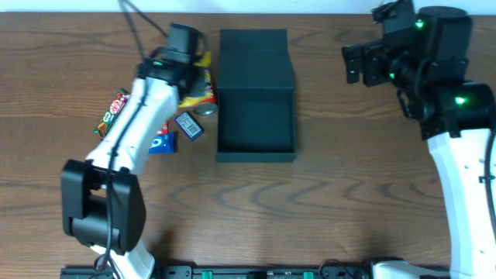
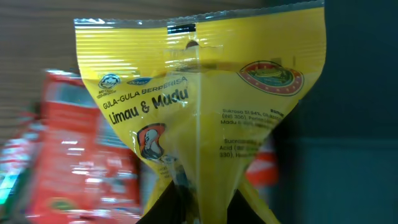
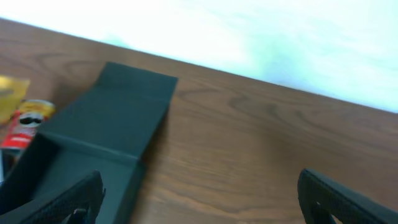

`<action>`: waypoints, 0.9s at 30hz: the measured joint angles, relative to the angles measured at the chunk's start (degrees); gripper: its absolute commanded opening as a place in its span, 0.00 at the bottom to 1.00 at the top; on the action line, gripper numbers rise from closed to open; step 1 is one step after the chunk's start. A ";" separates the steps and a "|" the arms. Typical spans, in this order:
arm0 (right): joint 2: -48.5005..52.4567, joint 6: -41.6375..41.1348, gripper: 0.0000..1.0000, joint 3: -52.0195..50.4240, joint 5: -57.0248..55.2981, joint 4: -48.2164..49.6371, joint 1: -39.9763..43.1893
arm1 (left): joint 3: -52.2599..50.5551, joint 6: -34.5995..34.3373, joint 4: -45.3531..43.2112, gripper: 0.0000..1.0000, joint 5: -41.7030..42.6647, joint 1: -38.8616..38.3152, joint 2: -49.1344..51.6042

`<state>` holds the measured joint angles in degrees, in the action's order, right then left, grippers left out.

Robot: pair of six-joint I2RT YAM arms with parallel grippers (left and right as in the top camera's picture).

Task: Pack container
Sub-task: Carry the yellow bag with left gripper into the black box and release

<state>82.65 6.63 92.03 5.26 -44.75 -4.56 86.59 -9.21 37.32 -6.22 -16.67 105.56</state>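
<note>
The container (image 1: 256,116), a dark square box, stands open at the table's middle with its flap lid (image 1: 256,50) folded back. My left gripper (image 1: 188,68) is just left of it, shut on a yellow sweet packet (image 2: 199,106) marked "Limau & Madu". The packet's middle is pinched between the fingers (image 2: 165,208), and it shows in the overhead view as the yellow packet (image 1: 203,87). My right gripper (image 1: 354,64) hangs open to the box's far right. Nothing lies between its fingertips (image 3: 68,199), and the container (image 3: 93,137) is at its left.
Left of the box lie a red-and-green bar (image 1: 111,111), a blue packet (image 1: 163,142), a small dark packet (image 1: 189,125) and a small red can (image 3: 28,121). A red packet (image 2: 81,155) lies under the yellow one. The left arm stretches over the snacks.
</note>
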 measured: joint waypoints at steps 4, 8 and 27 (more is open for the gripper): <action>0.00 -0.02 0.99 0.00 -0.02 0.04 2.73 | 0.04 -4.02 0.28 0.23 0.02 -9.14 0.02; 0.00 -0.02 0.99 0.00 -0.11 0.04 4.74 | 0.66 -8.96 2.25 0.19 -0.11 -15.52 0.02; 0.02 -0.13 0.99 0.00 1.77 -0.70 5.88 | 0.92 -20.63 8.74 0.47 -3.21 -21.64 0.00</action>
<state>82.67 6.50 92.03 7.03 -45.45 1.32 87.50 -29.85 46.06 -9.43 -38.30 105.56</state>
